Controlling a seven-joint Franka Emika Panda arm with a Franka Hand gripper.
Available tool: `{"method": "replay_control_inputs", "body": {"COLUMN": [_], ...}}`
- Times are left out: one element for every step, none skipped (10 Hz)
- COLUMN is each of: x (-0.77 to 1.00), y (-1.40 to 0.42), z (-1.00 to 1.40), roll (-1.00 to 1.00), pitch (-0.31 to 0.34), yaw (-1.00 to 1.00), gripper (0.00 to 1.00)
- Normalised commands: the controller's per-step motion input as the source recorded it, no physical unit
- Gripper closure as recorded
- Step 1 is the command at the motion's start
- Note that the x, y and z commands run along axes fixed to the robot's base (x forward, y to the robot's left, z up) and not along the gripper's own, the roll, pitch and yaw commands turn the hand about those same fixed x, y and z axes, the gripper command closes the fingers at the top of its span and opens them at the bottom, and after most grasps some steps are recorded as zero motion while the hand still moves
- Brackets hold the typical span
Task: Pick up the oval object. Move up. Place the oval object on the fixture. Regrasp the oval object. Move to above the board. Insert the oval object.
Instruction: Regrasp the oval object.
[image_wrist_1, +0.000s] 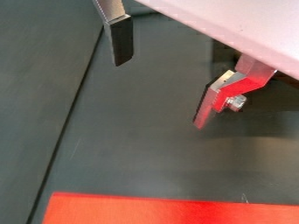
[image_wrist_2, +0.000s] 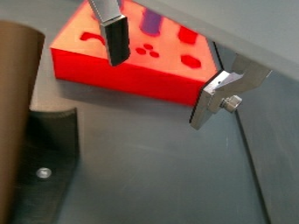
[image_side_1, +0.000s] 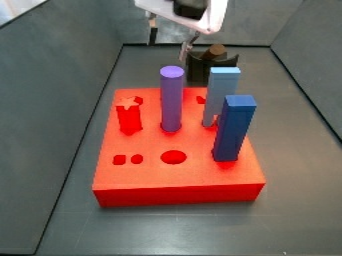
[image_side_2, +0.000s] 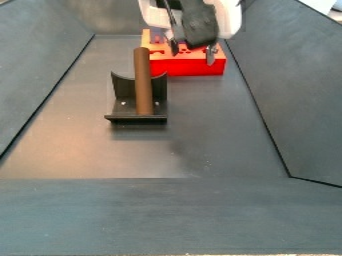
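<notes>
In a side view, the oval object (image_side_2: 139, 77) stands upright on the fixture (image_side_2: 135, 108), left of the tool (image_side_2: 191, 42), which hangs spread and empty (nothing between its fingers (image_wrist_2: 115, 42)) near the board (image_side_2: 187, 63). The board (image_wrist_2: 128, 61) lies on the dark table (image_side_2: 174, 150).

Dark matte floor (image_side_2: 187, 150) stretches flat, sloped dark walls (image_side_2: 47, 90) rising on both sides (a seam (image_wrist_1: 70, 105) crosses the floor).
</notes>
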Motion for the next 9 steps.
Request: {"method": "replay_control_inputs", "body": {"x": [-0.05, -0.05, -0.04, -0.04, -0.04, -0.06, -0.06, -0.05, -0.04], "y": [-0.01, -0.02, -0.02, -0.01, -0.01, -0.01, 0.00, 0.00, -0.01], "z": [0.01, 0.00, 0.00, 0.00, 0.00, 0.00, 0.00, 0.01, 0.01], "roll": [1.00, 1.00, 1.00, 1.00, 1.00, 1.00, 1.00, 1.00, 1.00], "pitch": [-0.237, -0.243, -0.242, -0.230, -0.220, -0.203, -0.173, -0.105, 0.005], "yaw": [-0.96, -0.96, -0.96, -0.97, -0.97, -0.97, -0.99, -1.00, -1.00], "gripper": [0.00, 0.00, 0.00, 0.00, 0.00, 0.00, 0.00, 0.00, 0.00]}}
